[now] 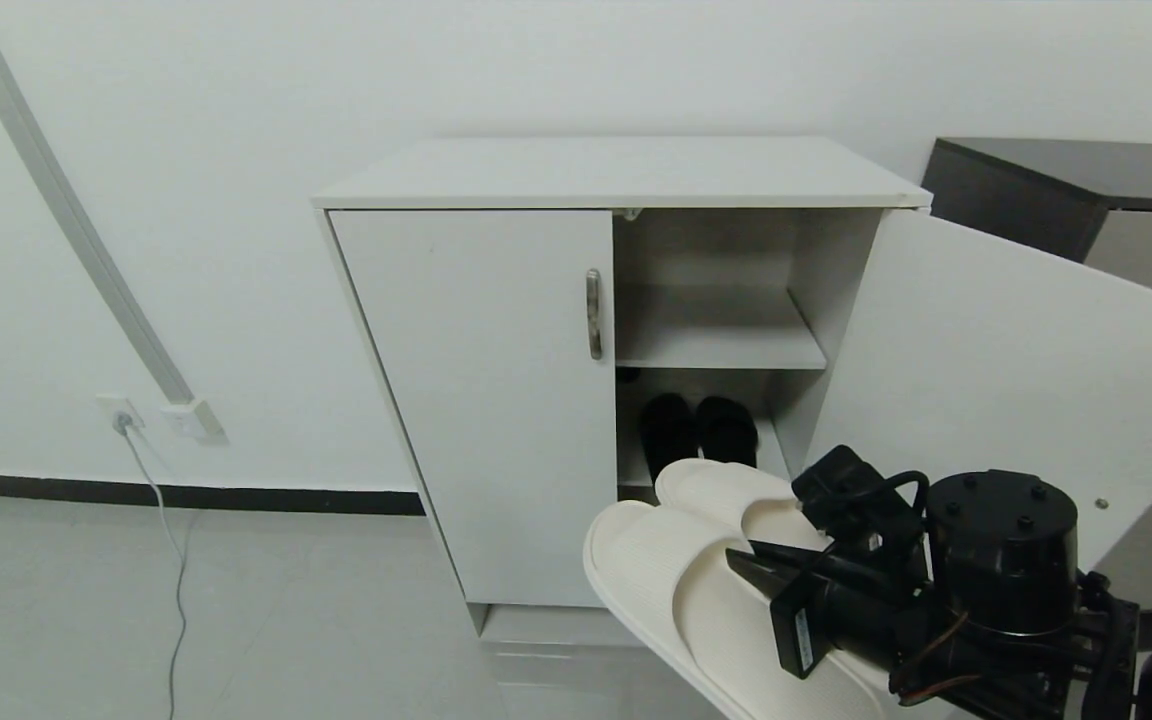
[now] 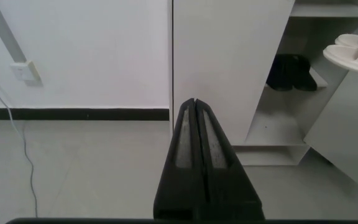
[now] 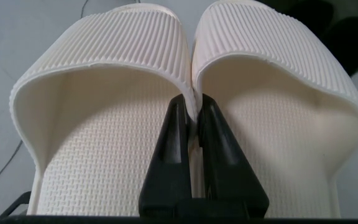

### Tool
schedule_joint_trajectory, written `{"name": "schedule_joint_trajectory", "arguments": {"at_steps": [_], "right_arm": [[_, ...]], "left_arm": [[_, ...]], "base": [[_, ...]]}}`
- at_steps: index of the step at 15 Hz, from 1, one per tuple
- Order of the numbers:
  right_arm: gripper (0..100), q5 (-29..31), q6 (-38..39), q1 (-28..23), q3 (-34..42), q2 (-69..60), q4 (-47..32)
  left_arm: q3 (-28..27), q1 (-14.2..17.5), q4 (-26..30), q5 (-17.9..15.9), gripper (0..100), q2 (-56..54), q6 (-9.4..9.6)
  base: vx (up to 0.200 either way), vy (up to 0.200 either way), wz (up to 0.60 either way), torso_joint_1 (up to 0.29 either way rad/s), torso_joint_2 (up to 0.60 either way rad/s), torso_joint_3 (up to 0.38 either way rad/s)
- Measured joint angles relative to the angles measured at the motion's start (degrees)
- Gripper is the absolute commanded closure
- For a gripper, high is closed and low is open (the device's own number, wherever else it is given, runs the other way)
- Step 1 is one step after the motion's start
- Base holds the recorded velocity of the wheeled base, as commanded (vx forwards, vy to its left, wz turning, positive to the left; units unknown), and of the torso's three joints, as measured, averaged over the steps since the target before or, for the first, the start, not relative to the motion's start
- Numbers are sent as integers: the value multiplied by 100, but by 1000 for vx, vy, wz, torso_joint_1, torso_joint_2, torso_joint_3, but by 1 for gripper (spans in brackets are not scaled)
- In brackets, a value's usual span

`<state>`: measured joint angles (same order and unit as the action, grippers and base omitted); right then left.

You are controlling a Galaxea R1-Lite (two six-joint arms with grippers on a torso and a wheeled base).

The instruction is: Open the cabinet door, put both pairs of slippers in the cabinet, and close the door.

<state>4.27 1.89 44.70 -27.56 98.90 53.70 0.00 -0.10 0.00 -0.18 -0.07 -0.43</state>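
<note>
**WHITE PAIR HELD AT CABINET MOUTH; DOOR OPEN, PLACEMENT OUTSTANDING**

Found the cabinet (image 1: 616,172) with its right door (image 1: 1016,380) swung wide, judged so as to give free entry to the right-hand bay. Noted the left door (image 1: 476,400) shut flush, with no need seen to open it for this load. Recorded an inner shelf (image 1: 716,352) dividing the open bay of the cabinet.

Observed the white slippers (image 1: 676,570) outside the cabinet, just in front of the open bay, toes toward it, side by side and touching. Judged them held as one unit so that a single carry would serve. Logged the black slippers (image 1: 698,430) already inside the cabinet, on a lower board under that shelf, set at the front edge.

Saw the right gripper (image 3: 192,106) pinching the two adjoining inner edges of the white pair between its fingers. Saw the left gripper (image 2: 194,106) low, in front of the cabinet's shut door, fingers pressed together on nothing, judged parked out of the way.

Assessed insertion of the white pair and closing of the door as not yet done.
</note>
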Motion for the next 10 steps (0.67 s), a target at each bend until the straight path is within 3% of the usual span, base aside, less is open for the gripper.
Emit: {"name": "schedule_joint_trajectory", "arguments": {"at_steps": [6, 10], "right_arm": [[100, 112, -1, 0, -9, 187, 293], [100, 288, -1, 0, -11, 297, 709]], "left_arm": [[0, 0, 2, 5, 100, 0, 2], [0, 0, 0, 9, 100, 0, 0]], "base": [[0, 0, 0, -43, 430, 390], [0, 0, 0, 1, 96, 91]]}}
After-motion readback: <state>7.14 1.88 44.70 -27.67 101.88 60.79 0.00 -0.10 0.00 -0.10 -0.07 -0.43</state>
